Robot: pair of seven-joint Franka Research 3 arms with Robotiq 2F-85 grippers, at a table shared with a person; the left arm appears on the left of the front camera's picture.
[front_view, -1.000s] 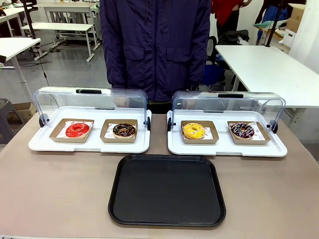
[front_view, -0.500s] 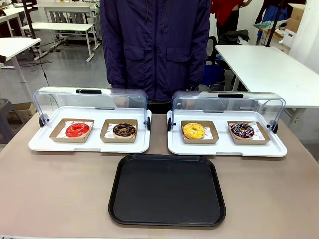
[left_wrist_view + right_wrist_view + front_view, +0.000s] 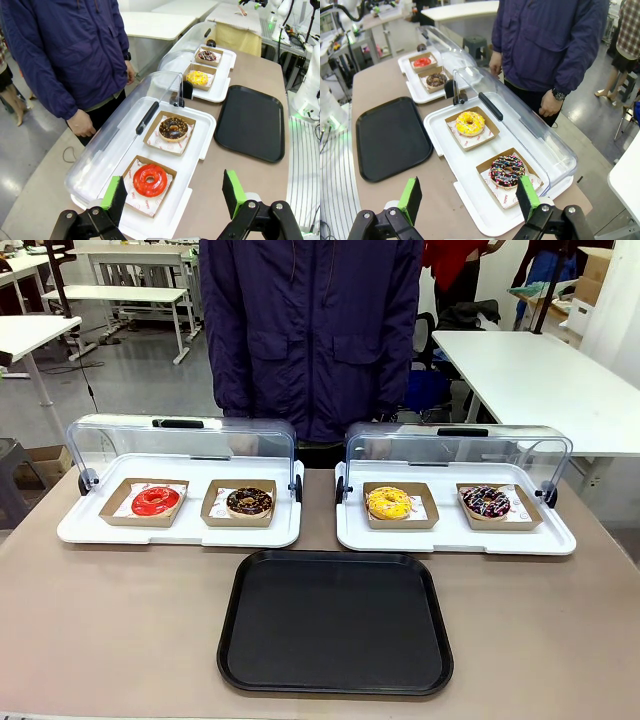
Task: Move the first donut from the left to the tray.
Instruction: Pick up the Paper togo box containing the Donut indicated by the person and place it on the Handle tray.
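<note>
The red-glazed ring donut (image 3: 155, 501) (image 3: 149, 179) (image 3: 422, 62) lies in its brown cardboard tray at the left end of the left white display tray (image 3: 90, 530). The black tray (image 3: 335, 622) (image 3: 252, 122) (image 3: 390, 136) sits bare at the table's front middle. In the left wrist view my left gripper (image 3: 174, 196) is open, hovering above the table edge in front of the red donut. In the right wrist view my right gripper (image 3: 470, 197) is open, held high and back from the sprinkled chocolate donut (image 3: 507, 171), holding nothing.
A chocolate donut (image 3: 249, 502) sits beside the red one. The right display tray (image 3: 560, 540) holds a yellow donut (image 3: 388, 503) and the sprinkled one (image 3: 486, 503). Both clear lids (image 3: 180, 445) stand open at the back. A person (image 3: 315, 330) stands at the far side, hands down.
</note>
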